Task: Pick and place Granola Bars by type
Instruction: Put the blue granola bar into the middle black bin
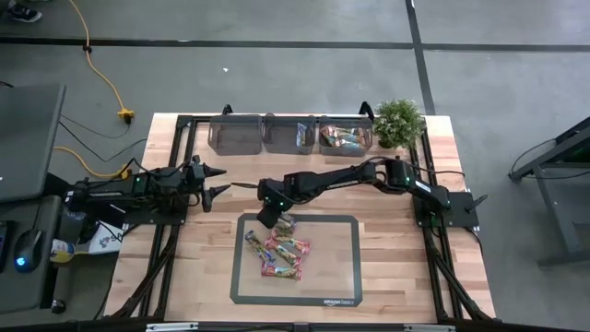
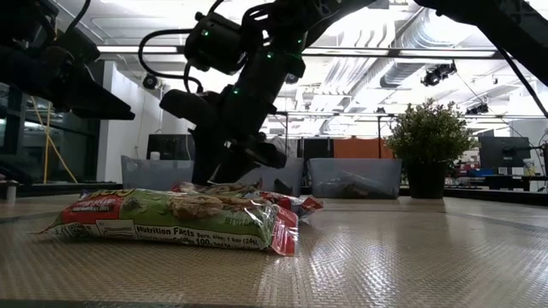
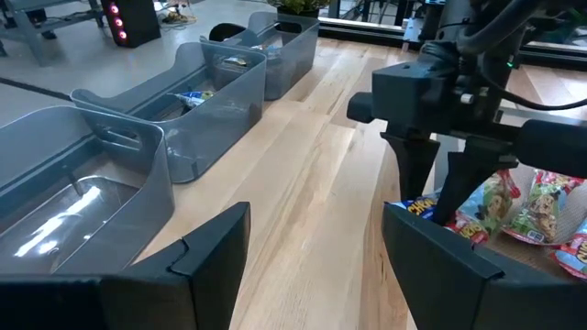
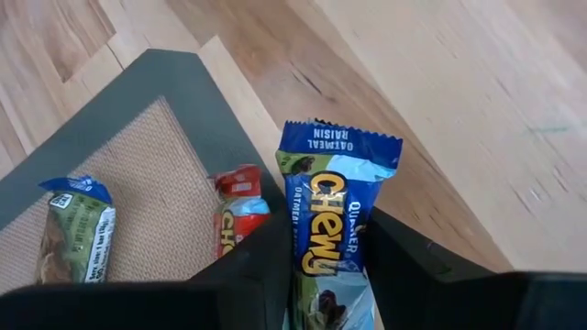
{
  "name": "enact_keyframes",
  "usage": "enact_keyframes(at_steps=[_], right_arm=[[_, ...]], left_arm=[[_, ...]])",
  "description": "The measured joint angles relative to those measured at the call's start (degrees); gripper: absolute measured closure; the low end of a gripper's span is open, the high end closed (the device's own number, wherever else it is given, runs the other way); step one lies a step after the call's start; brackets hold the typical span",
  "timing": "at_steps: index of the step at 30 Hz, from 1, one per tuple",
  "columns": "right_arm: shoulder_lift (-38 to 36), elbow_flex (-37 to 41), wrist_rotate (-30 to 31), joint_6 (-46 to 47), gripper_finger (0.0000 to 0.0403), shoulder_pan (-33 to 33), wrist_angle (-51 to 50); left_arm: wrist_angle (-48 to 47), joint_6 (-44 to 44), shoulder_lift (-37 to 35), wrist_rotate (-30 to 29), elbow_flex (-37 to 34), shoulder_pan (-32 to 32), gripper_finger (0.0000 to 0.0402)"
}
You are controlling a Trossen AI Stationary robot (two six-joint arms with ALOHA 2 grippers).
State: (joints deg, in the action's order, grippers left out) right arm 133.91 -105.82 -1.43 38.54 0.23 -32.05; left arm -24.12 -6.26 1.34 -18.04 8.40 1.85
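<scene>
- Wooden table (image 1: pixel 387 198) seen from above: right gripper (image 1: pixel 274 219) over the mat's (image 1: pixel 343 254) rear-left corner; left gripper (image 1: pixel 218 182), fingers apart, waits near the table's left edge.
- Low view: granola bars (image 2: pixel 171 218) heaped on the mat.
- Right wrist view: fingers closing on a blue bar (image 4: pixel 332 229) (labelled oatmeal raisin).

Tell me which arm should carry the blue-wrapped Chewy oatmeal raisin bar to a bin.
Right: the right gripper is already closing on the blue-wrapped Chewy bar at the mat's edge, while the left gripper waits open off the mat.
</scene>
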Motion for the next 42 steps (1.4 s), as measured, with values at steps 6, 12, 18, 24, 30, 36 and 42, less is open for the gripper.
enact_keyframes(at_steps=[6,12,18,24,30,36,42], right_arm=[[-0.1,-0.1,0.4,-0.6,0.0311,0.0,0.2],[-0.2,-0.1,0.4,-1.3,0.0336,-0.2,0.2],[-0.2,-0.1,-0.9,-2.8,0.0339,-0.8,0.9],[-0.2,-0.1,-3.6,-3.6,0.0342,-2.0,3.8],[-0.3,-0.2,-6.8,-4.1,0.0344,-3.1,8.3],[-0.3,-0.2,-10.1,-4.1,0.0344,-4.1,14.7],[-0.4,-0.2,-15.8,-4.5,0.0344,-5.0,21.6]], left_arm=[[0.0,0.0,0.0,0.0,0.0,0.0,0.0159],[0.0,0.0,0.0,0.0,0.0,0.0,0.0159],[0.0,0.0,0.0,0.0,0.0,0.0,0.0159],[0.0,0.0,0.0,0.0,0.0,0.0,0.0159],[0.0,0.0,0.0,0.0,0.0,0.0,0.0159],[0.0,0.0,0.0,0.0,0.0,0.0,0.0159],[0.0,0.0,0.0,0.0,0.0,0.0,0.0159]])
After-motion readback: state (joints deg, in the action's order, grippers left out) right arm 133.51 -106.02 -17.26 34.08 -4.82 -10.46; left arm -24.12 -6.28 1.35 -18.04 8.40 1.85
